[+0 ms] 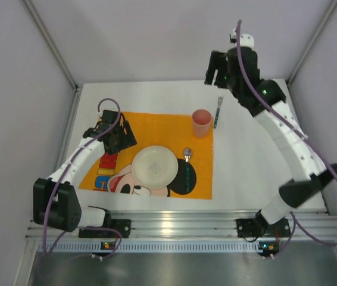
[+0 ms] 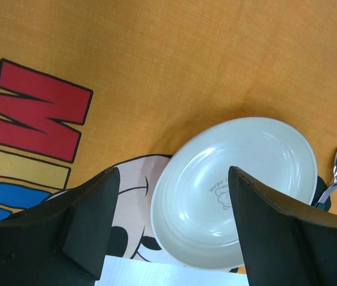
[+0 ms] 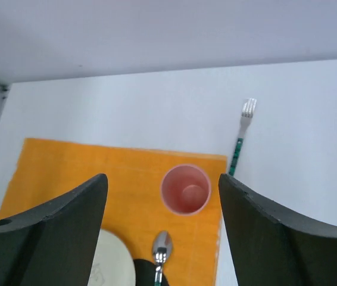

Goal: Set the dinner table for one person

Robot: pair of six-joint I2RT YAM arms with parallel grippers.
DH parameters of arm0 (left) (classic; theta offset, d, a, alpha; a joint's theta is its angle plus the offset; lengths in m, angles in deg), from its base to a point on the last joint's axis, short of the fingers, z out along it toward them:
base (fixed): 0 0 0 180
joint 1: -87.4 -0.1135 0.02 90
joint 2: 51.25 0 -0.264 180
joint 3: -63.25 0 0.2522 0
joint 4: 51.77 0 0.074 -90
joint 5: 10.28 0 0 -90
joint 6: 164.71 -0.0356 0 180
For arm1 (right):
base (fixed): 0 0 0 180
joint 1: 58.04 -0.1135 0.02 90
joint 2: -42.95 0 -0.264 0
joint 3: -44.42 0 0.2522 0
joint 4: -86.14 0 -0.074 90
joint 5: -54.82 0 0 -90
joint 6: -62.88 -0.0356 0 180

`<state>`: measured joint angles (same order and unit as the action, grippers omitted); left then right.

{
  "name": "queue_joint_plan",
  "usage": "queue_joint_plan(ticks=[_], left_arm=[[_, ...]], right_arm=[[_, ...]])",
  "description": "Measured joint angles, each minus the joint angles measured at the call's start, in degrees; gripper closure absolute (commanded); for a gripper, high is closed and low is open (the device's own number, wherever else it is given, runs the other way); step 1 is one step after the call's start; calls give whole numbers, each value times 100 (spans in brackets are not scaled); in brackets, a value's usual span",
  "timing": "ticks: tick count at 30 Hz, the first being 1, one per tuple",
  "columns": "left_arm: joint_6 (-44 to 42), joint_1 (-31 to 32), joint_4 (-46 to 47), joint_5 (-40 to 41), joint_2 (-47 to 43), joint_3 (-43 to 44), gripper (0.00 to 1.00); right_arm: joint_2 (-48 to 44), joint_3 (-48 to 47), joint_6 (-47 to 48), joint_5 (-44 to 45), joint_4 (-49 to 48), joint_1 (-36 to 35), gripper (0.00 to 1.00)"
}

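Observation:
The white dinner table [image 1: 258,155] carries an orange cartoon-mouse placemat [image 1: 156,128]. On the mat lie a white plate [image 1: 155,166], a spoon [image 1: 187,156] just right of it, and an upright pink cup [image 1: 202,123] at the far right corner. A green-handled fork [image 1: 218,111] rests on the bare table beside the cup. My left gripper [image 1: 119,138] hangs open over the mat's left part, with the plate [image 2: 240,190] ahead of its empty fingers [image 2: 91,226]. High over the far side of the table, my right gripper [image 1: 217,70] is open and empty, and it looks down on the cup [image 3: 185,189] and fork [image 3: 243,134].
Grey walls close in the table on the left, back and right. A ribbed aluminium rail [image 1: 186,223] runs along the near edge, where both arm bases are bolted. Bare white tabletop lies right of the mat and behind it.

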<state>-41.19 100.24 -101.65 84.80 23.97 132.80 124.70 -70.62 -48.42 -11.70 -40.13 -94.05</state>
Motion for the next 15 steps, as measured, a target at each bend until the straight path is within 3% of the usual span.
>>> queue_joint_plan(ticks=[6,11,15], left_arm=[[9,0,48,-74,358,328,22],[42,2,61,-98,352,332,23],[42,2,61,-92,192,177,23]], right_arm=[[3589,-3289,59,-732,494,1475,25],[5268,-3547,-146,-1388,1067,2203,28],[5768,-3432,-188,-1742,1325,2391,29]])
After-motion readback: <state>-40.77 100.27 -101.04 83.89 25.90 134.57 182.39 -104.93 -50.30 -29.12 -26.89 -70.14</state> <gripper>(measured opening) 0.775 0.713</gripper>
